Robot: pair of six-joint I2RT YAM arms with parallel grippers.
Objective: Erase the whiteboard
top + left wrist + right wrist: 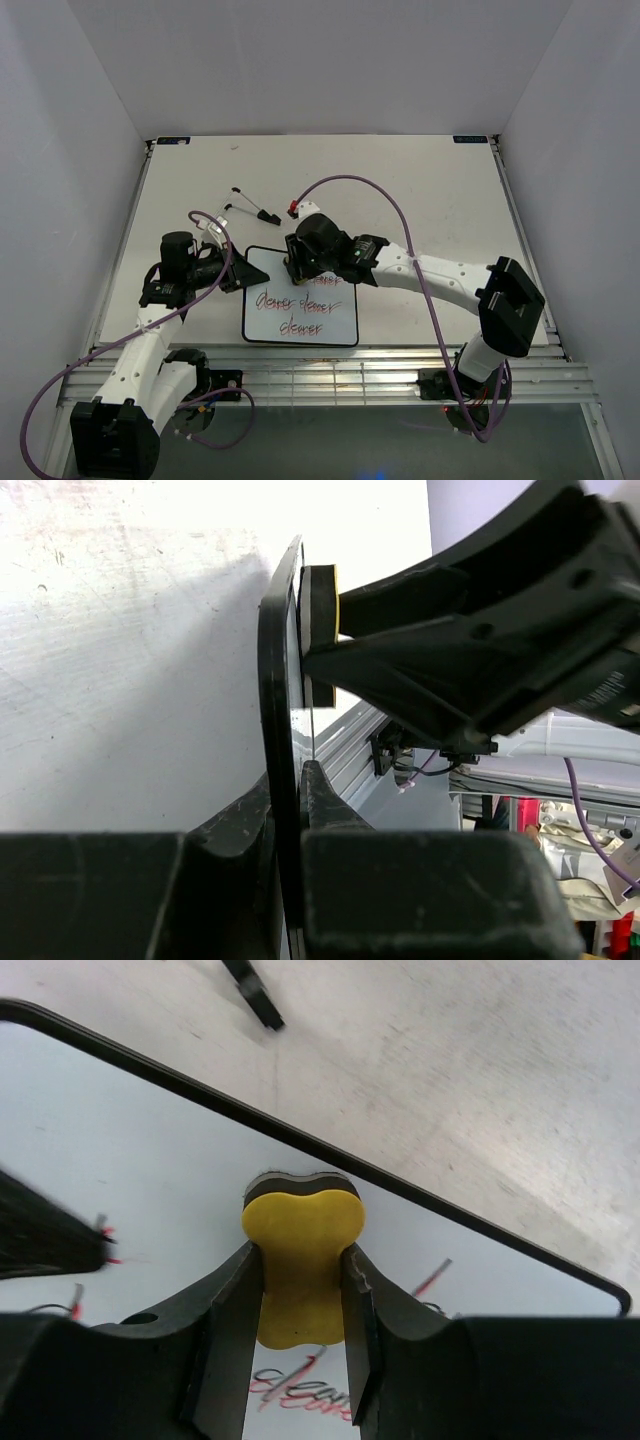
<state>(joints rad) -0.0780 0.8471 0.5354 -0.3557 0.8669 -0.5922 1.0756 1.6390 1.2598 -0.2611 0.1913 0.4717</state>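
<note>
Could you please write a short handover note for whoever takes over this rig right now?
Left gripper: shut on the left rim of the whiteboard, steadying it.
Right gripper: shut on the yellow eraser, which is pressed to the board near its far edge.
Board: held tilted off the table in front of both arms. Two markers lie beyond it.
Not done: the strip around the eraser still has writing.
Left: the red-and-black writing on the far, middle and near rows needs wiping.

Left arm (pixel 150 330) angled inward, jaws pinching whiteboard (pixel 300 318) rim, right arm (pixel 445 273) stretched left, jaws gripping eraser (pixel 301 1250).
</note>
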